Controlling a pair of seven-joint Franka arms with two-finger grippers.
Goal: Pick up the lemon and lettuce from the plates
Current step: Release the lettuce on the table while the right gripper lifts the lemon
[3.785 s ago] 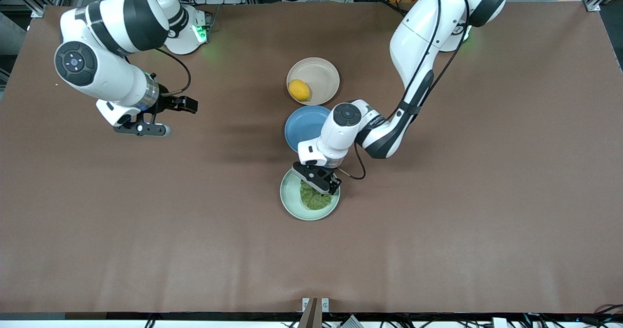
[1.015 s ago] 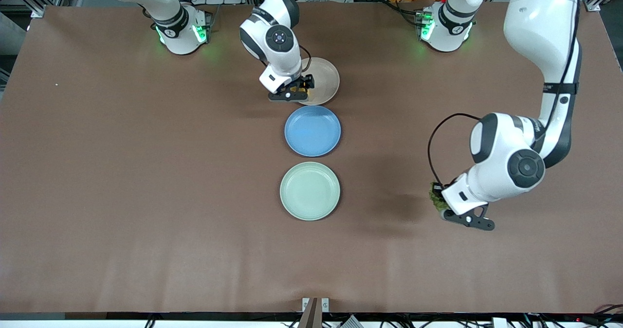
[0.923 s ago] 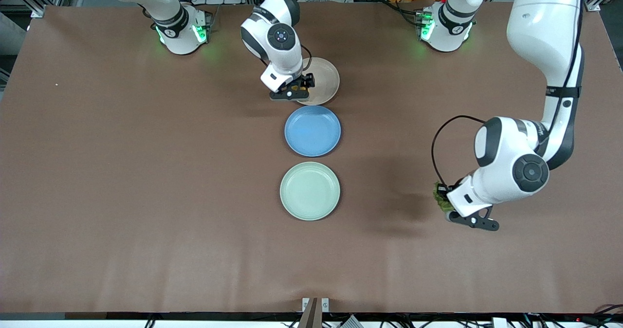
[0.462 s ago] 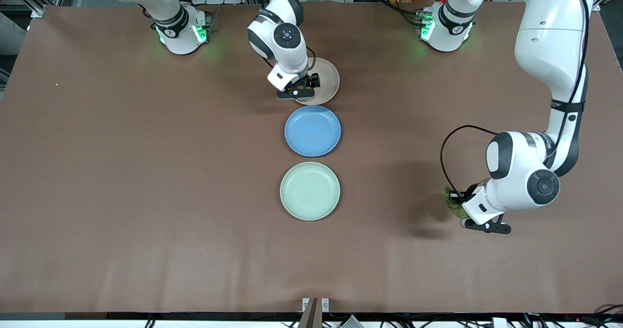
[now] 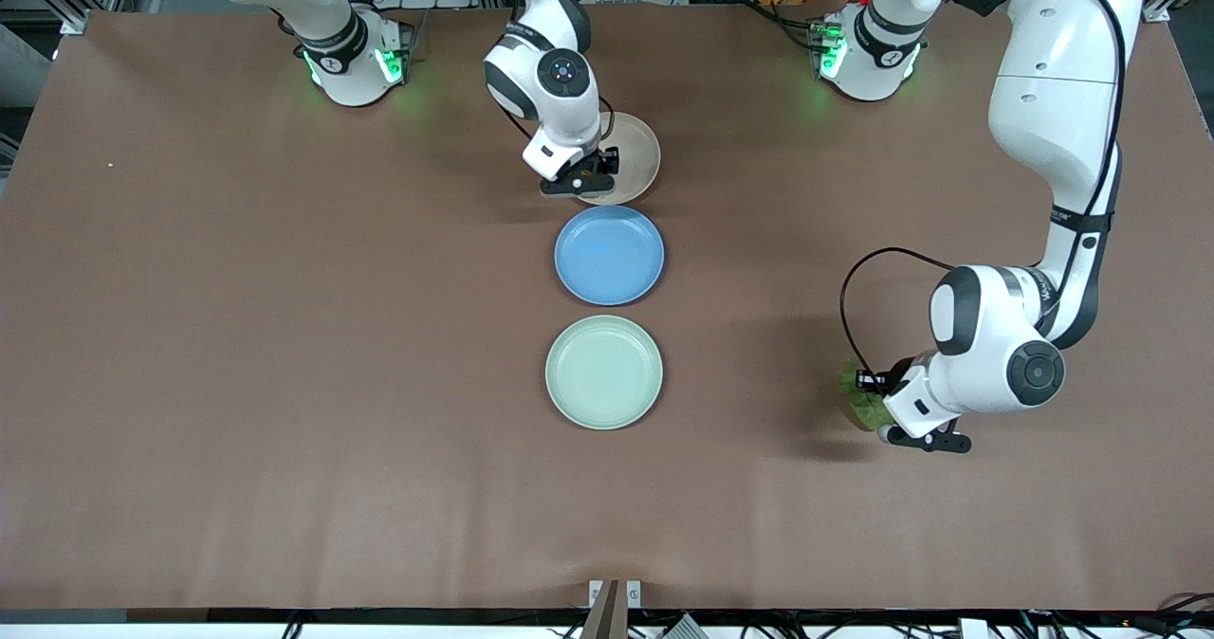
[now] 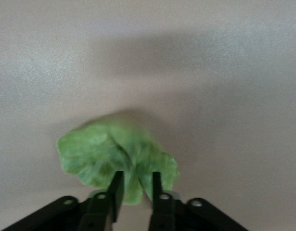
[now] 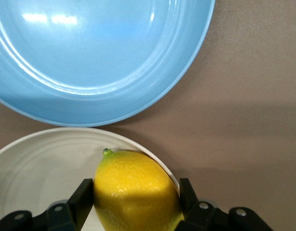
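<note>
Your right gripper (image 7: 136,202) has its fingers pressed against both flanks of the small oval yellow lemon (image 7: 136,190), which sits on the round beige-pink plate (image 7: 37,168) beside the glossy blue plate (image 7: 99,57), a grip suited to lifting it clear. Your left gripper (image 6: 134,190), low over the brown table (image 5: 285,383), holds the crinkled green lettuce leaf (image 6: 116,161) between narrowly set fingers, well away from the empty mint green plate (image 5: 604,372), apparently for release.
</note>
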